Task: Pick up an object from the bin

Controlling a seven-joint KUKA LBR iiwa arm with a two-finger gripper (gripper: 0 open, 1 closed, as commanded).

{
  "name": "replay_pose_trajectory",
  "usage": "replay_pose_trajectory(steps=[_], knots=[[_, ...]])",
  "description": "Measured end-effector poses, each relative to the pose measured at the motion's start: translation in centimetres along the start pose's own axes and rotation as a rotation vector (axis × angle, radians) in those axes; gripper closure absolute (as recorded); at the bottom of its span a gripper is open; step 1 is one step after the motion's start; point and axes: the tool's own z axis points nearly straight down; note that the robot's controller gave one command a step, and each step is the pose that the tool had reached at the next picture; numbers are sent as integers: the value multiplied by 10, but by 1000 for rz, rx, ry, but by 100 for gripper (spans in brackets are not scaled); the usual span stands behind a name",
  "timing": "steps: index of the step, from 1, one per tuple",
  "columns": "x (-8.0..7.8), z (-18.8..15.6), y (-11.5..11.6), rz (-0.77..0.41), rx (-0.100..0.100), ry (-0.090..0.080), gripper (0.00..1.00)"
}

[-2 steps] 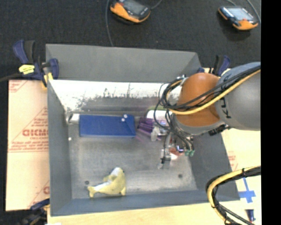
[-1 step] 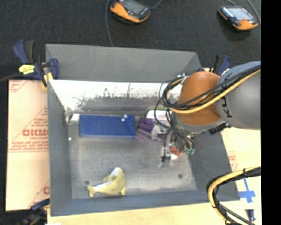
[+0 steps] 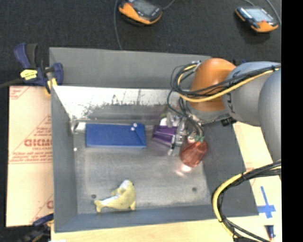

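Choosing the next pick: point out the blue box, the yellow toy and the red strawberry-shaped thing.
blue box (image 3: 115, 135), camera view, middle of its top face
yellow toy (image 3: 121, 195), camera view, middle of its body
red strawberry-shaped thing (image 3: 193, 154), camera view, its red body

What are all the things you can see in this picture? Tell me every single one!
bin: one, grey, middle of the view
box: one, blue, flat by the bin's back wall, left part
purple thing: one, purple, right of the box, next to the pincer
fruit toy: one, red with a green top, bin's right side
animal toy: one, pale yellow, bin's front left
gadgets: two, orange and black, on the dark floor beyond the bin
arm: one, grey with an orange cover, from the right
pincer: one, silvery, between purple thing and fruit toy
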Motion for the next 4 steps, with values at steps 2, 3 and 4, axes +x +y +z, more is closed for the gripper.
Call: replay_pose_trajectory(steps=[2, 3, 4], knots=[[20, -30, 30, 62, 4, 10, 0], [33, 18, 3, -65, 4, 15, 0], [33, 19, -1, 264, 6, 6, 100]])
